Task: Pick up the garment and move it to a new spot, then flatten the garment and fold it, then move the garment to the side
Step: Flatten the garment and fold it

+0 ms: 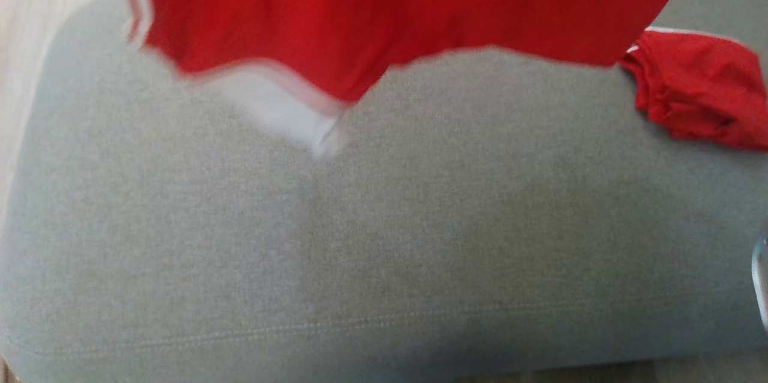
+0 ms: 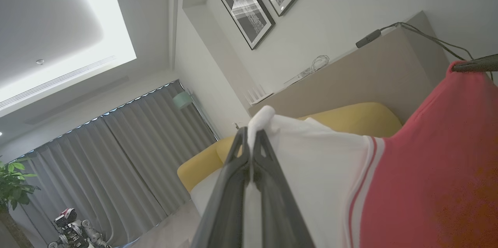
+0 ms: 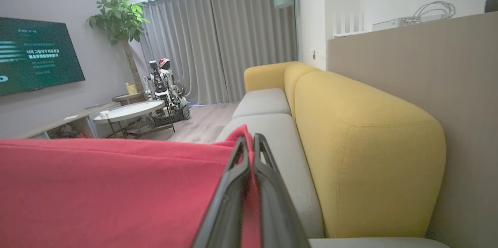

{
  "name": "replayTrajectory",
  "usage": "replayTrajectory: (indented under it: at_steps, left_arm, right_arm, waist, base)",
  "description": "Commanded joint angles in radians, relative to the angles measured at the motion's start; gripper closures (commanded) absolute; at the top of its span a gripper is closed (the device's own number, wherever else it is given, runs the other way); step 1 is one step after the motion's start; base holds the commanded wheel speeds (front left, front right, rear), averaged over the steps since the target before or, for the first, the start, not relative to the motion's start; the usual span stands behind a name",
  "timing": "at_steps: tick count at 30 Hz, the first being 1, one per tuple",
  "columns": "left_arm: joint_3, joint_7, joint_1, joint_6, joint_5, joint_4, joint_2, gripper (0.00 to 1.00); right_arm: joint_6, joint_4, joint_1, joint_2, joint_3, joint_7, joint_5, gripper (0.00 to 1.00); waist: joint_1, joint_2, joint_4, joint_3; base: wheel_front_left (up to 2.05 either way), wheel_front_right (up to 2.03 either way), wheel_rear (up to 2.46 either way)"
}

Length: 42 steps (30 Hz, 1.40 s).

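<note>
**Red garment held up over a grey sofa seat**

At left, the left gripper (image 2: 252,139), fingers pressed together on a bunched white panel of the garment (image 1: 360,11). Stretched from there across to the right gripper (image 3: 249,143), likewise clamped tight, on a red edge. Probably gripped at two far corners to spread the cloth wide, ready for laying flat.

Hanging above the grey seat cushion (image 1: 360,239), white-trimmed lower hem dangling and blurred, apparently not resting on it. Judged as mid-carry, with flattening and folding not yet done.

Farther right, lying on the cushion, a crumpled red piece (image 1: 702,95) with a white edge — part of the same garment or a separate one, impossible to tell. Beyond the seat, a yellow backrest (image 3: 362,143).

No brand or label visible anywhere on the fabric. On the television (image 3: 35,53) in the right wrist view, a few pale lines of writing — too small to read.
</note>
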Motion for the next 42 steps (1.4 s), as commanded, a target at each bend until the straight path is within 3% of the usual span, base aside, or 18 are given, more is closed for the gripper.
replayTrajectory:
  at_steps: [1,9,13,18,24,27,31,37,42]
  left_arm:
    - [0.023,0.011,-0.080,0.002,0.032,0.015,0.018,1.00]
    - [-0.034,0.019,-0.157,0.002,0.142,0.089,-0.009,1.00]
    - [-0.049,-0.030,-0.233,0.007,0.296,0.161,-0.030,1.00]
    - [-0.037,-0.070,-0.329,0.118,0.468,0.193,-0.073,1.00]
    - [0.047,-0.071,-0.347,0.307,0.700,-0.042,-0.038,1.00]
    - [0.064,-0.071,-0.253,0.378,0.756,-0.161,0.009,1.00]
    - [0.059,-0.071,-0.063,0.412,0.742,-0.284,0.077,1.00]
    - [0.049,-0.072,0.310,0.438,0.606,-0.437,0.195,1.00]
    - [0.047,-0.072,0.613,0.477,0.482,-0.564,0.286,1.00]
  right_arm:
    - [0.000,0.021,-0.074,0.018,0.035,-0.020,-0.029,1.00]
    - [0.000,0.210,-0.201,0.048,0.099,-0.090,-0.107,1.00]
    - [0.000,0.311,-0.291,0.077,0.104,-0.178,-0.166,1.00]
    - [0.000,0.421,-0.402,0.098,0.075,-0.361,-0.268,1.00]
    - [0.000,0.486,-0.501,0.085,0.017,-0.635,-0.383,1.00]
    - [0.000,0.538,-0.472,0.082,0.002,-0.722,-0.408,1.00]
    - [0.000,0.612,-0.376,0.076,-0.003,-0.750,-0.386,1.00]
    - [0.000,0.693,-0.148,0.074,0.047,-0.670,-0.270,1.00]
    - [0.000,0.632,0.061,0.045,0.116,-0.578,-0.128,1.00]
  waist:
    - [0.0001,-0.0001,0.003,0.044]
    - [0.0001,-0.0001,-0.007,0.196]
    - [0.0001,-0.0001,-0.017,0.307]
    - [0.0001,-0.0001,-0.017,0.417]
    - [0.0001,-0.0001,0.023,0.511]
    - [0.0001,-0.0001,0.045,0.514]
    - [0.0001,-0.0001,0.057,0.488]
    - [0.0001,-0.0001,0.043,0.402]
    - [0.0001,-0.0001,0.019,0.329]
  base:
    - [0.00,0.00,0.00]
    - [0.00,0.00,0.00]
    - [0.00,0.00,0.00]
    - [0.00,0.00,0.00]
    - [0.00,0.00,0.00]
    - [0.00,0.00,0.00]
    - [0.00,0.00,0.00]
    - [0.00,0.00,0.00]
    - [0.00,0.00,0.00]
